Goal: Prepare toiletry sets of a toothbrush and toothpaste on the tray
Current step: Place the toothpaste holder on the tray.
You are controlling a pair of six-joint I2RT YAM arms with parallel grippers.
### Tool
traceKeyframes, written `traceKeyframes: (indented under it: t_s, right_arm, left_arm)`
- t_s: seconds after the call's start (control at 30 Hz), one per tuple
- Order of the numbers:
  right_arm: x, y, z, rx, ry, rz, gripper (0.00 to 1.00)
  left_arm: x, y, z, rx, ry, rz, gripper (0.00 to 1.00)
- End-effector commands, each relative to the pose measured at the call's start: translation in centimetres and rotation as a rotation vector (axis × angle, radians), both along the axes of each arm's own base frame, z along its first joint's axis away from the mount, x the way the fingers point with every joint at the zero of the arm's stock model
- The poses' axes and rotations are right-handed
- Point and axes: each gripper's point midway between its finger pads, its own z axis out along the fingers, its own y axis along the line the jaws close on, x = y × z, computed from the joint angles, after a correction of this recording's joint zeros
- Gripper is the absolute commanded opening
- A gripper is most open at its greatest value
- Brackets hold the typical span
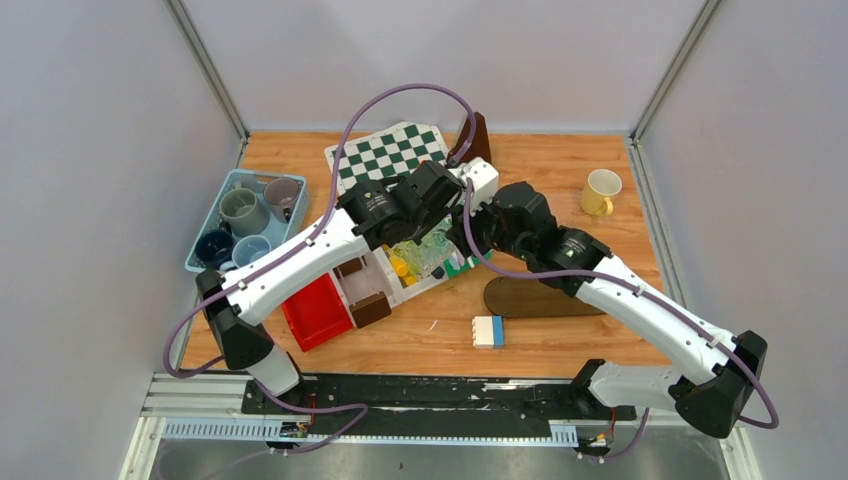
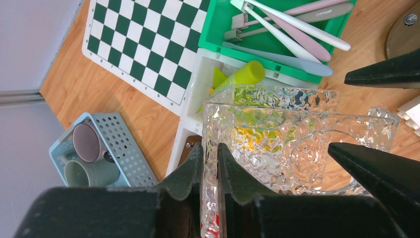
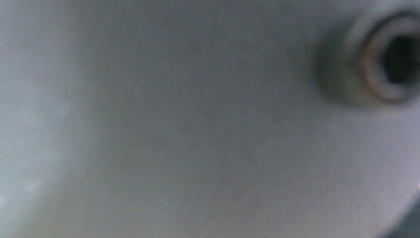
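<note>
The slim toothbrushes (image 2: 297, 27), white, pink and pale blue, lie side by side in a green tray (image 2: 218, 34) near the middle of the tabletop (image 1: 420, 340). Just beside it, yellow-green tubes (image 2: 242, 74) lie in a white bin (image 2: 198, 84).

Four mugs stand in a light blue perforated basket (image 1: 207, 220) at the left edge: a grey-green mug (image 1: 243, 210), a grey mug (image 1: 283, 192), a dark blue mug (image 1: 214, 245) and a light blue mug (image 1: 250, 248). A pale yellow mug (image 1: 601, 190) stands alone towards the far right corner, well apart from the others.

Above the white bin, the left gripper (image 2: 210, 153) pinches one wall of a clear, ripple-textured container (image 2: 267, 129), its jaws nearly together with the wall between them. The right gripper (image 2: 339, 111) reaches in from the other side. Its jaws stand apart with the container's far end between them, and whether either one touches it cannot be told. The right wrist view shows only a blurred grey surface with a round hole.

A green-and-white checkerboard (image 2: 143, 44) lies at the far edge. A red bin (image 1: 315, 310) sits towards the near left, a dark oval board (image 1: 540, 297) lies right of centre, and a small white-and-blue block (image 1: 488, 331) rests just beside it, on its near side.
</note>
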Motion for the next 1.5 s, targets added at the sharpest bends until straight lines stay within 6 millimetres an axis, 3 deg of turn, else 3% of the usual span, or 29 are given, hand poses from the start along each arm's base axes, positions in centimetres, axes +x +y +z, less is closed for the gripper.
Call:
traceKeyframes:
  t_s: [0.0, 0.5, 0.63, 0.83, 1.0, 1.2, 1.37, 1.47]
  right_arm:
    - [0.7, 0.3, -0.4, -0.014, -0.034, -0.002, 0.36]
    - [2.3, -0.3, -1.2, -0.076, -0.065, -0.064, 0.33]
    - [2.6, -0.7, -1.2, -0.099, -0.084, -0.077, 0.37]
    - [1.8, -2.1, 2.2, -0.039, -0.141, -0.1, 0.47]
    - [0.8, -3.1, 4.8, 0.016, -0.187, -0.105, 0.55]
    - [-0.8, -3.7, 5.0, 0.05, -0.177, -0.072, 0.61]
    - [-1.2, -6.2, 5.7, 0.171, -0.133, -0.245, 0.65]
    - [-1.8, -6.6, 5.7, 0.289, -0.065, -0.304, 0.66]
  left_arm:
    - [0.2, -2.0, 2.7, -0.108, -0.047, -0.039, 0.0]
    - [-0.5, -3.9, 3.7, -0.207, -0.01, -0.087, 0.0]
    - [-0.3, -4.0, 3.4, -0.201, -0.009, -0.079, 0.0]
    - [0.6, -2.9, 1.9, -0.126, -0.04, -0.027, 0.0]
    - [1.0, -2.8, 1.8, -0.129, -0.065, -0.009, 0.0]
    - [1.5, -2.8, 2.1, -0.122, -0.082, 0.006, 0.0]
    - [2.1, -2.4, 2.4, -0.134, -0.109, 0.068, 0.0]
    - [2.4, -2.5, 2.8, -0.157, -0.126, 0.101, 0.0]
